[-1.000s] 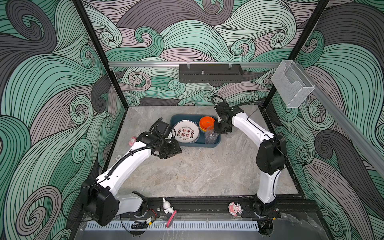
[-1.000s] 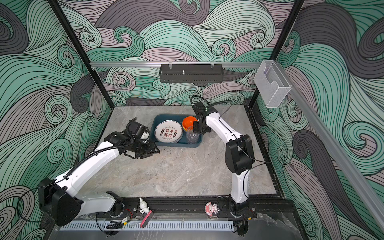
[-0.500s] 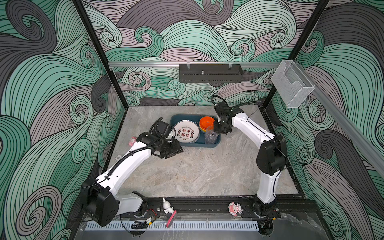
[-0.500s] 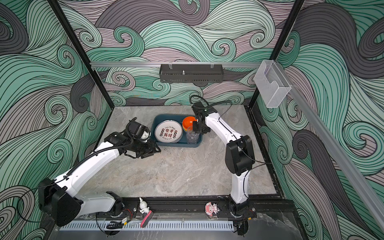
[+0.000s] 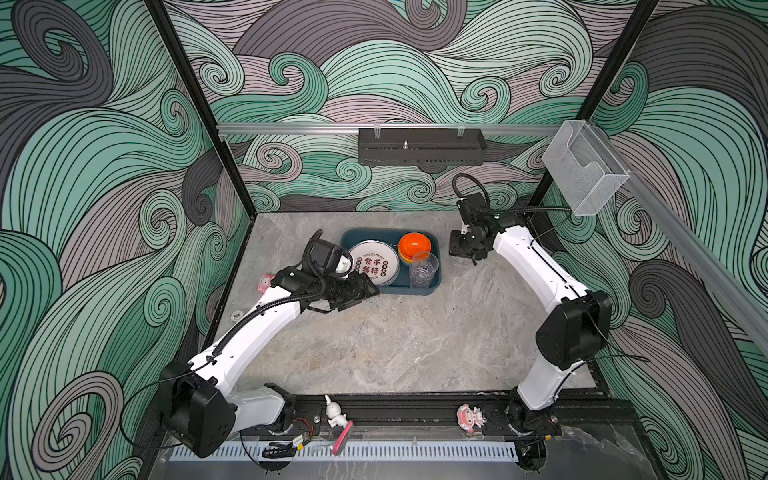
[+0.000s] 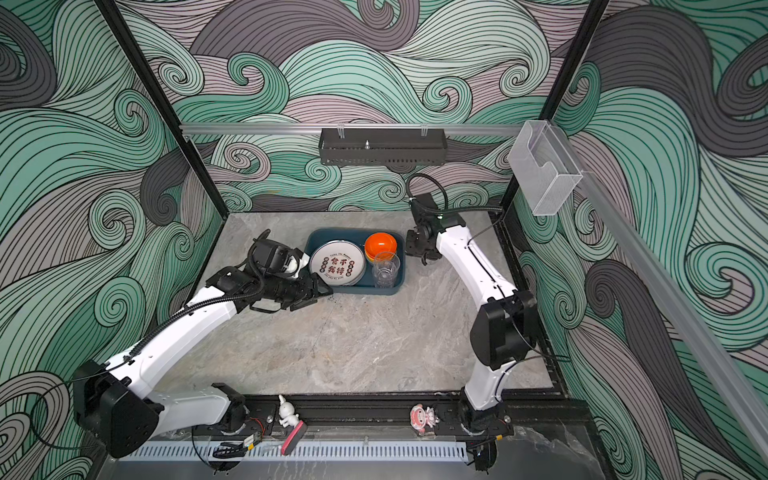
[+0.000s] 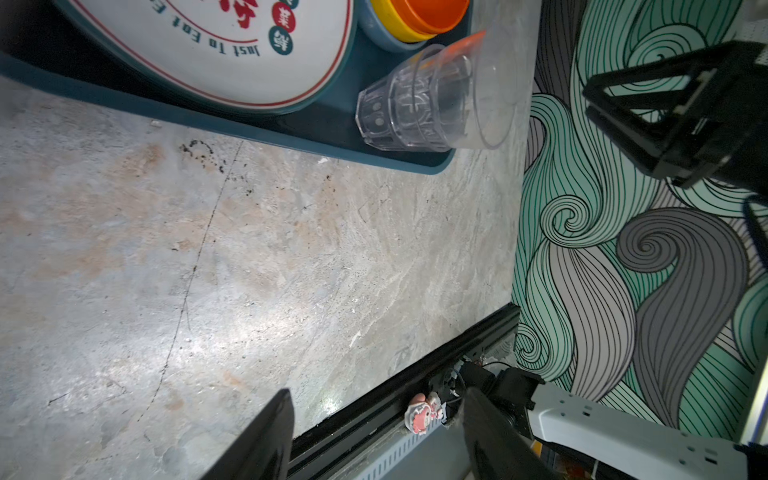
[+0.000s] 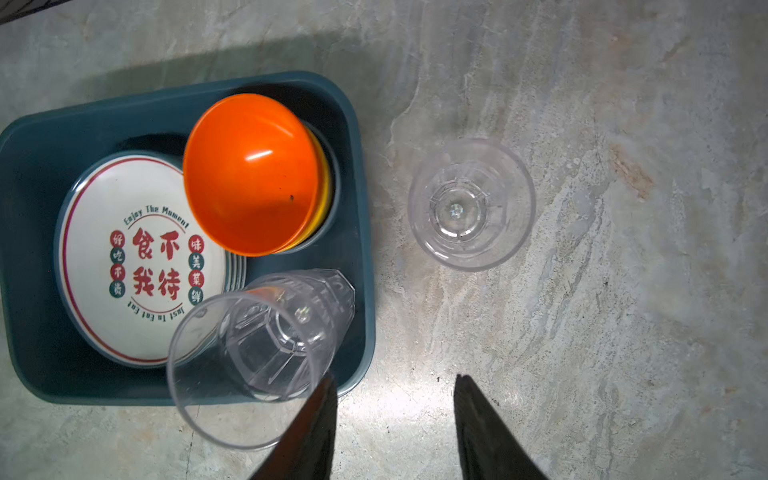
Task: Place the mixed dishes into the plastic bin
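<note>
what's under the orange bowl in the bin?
A yellow bowl, then a blue bowl, nested; only their rims show past the orange bowl. Their insides and the bin floor beneath are covered.

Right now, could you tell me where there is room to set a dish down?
Bare: the table between plastic bin and front rail. Crowded: the bin, with plates, bowls, stacked tumblers; only patches of its floor show. A lone tumbler stands right of it.

Yellow bowl and blue bowl mostly beneath the orange bowl
</note>
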Controlling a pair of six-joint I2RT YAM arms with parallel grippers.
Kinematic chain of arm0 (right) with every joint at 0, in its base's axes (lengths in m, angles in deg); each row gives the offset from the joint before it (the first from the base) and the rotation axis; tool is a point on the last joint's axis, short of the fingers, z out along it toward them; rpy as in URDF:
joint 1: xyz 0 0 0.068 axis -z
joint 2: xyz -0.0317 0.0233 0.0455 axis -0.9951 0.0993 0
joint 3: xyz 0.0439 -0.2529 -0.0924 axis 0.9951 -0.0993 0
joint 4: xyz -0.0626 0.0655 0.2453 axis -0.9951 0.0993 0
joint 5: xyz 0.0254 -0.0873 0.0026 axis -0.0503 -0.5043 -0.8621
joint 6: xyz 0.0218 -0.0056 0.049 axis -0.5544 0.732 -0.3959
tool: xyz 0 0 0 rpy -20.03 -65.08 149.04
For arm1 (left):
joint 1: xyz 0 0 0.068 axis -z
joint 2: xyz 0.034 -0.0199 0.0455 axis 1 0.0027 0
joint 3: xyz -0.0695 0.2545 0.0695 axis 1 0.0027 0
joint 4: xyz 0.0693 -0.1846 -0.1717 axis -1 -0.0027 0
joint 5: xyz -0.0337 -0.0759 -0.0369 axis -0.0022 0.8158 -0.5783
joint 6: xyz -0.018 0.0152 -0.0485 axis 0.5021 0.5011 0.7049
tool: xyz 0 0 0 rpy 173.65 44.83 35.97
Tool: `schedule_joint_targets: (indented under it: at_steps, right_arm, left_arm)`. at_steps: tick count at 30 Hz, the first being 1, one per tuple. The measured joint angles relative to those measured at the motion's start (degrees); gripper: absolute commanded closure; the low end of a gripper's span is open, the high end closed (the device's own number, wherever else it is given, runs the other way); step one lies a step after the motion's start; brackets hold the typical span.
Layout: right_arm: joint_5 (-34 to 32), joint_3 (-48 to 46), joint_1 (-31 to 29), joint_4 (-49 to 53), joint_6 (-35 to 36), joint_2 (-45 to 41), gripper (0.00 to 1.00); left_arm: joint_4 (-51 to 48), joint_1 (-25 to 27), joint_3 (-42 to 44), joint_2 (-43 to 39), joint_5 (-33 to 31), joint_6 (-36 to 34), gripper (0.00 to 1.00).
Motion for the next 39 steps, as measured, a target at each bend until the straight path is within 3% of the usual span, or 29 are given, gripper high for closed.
schedule_joint_targets:
  at_steps: [17,33,39]
  right_arm:
    - [5.0,-6.3,11.7,-5.5,-5.4,3.8,0.49]
    - [10.7,-4.9,14.5,-8.9,-7.4,12.3,0.58]
    - [11.6,-4.4,14.5,-9.3,-7.4,14.2,0.67]
  left_arm:
    - [2.0,5.6,-2.1,5.6,1.1,-2.6,0.33]
    - [1.9,6.6,-2.1,6.8,0.0,-3.0,0.36]
    - [1.8,6.6,-2.1,6.8,-0.1,-3.0,0.36]
